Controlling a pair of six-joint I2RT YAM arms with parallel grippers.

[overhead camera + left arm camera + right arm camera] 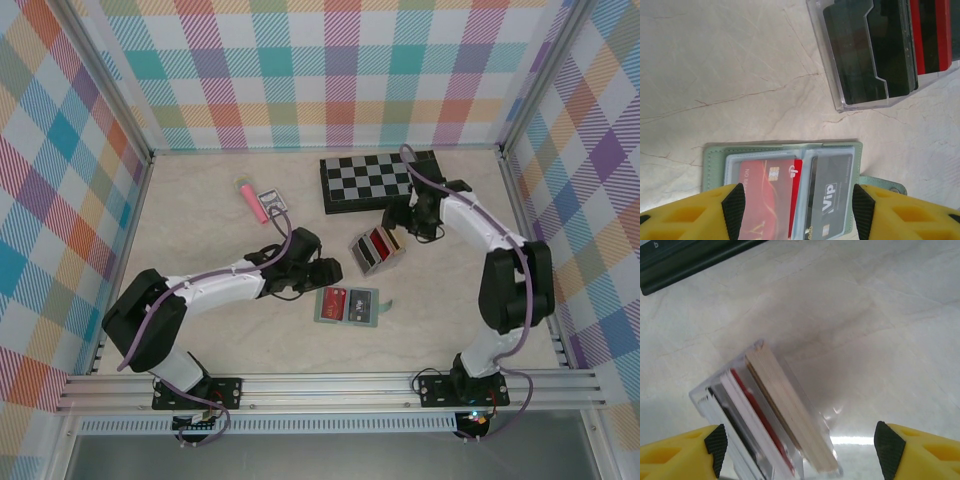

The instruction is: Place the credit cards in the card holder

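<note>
The holder [346,305] lies open on the counter [200,240] near its centre. It has 2 pockets filled, with a red card [767,192] on the left and a grey card [835,190] on the right. Other cards [757,415] stand in the rack [377,250] just beyond it, so the job looks partly done. The left gripper [797,215] hangs released over the holder. The right gripper [800,450] is released above the rack, grasping nothing.
</note>
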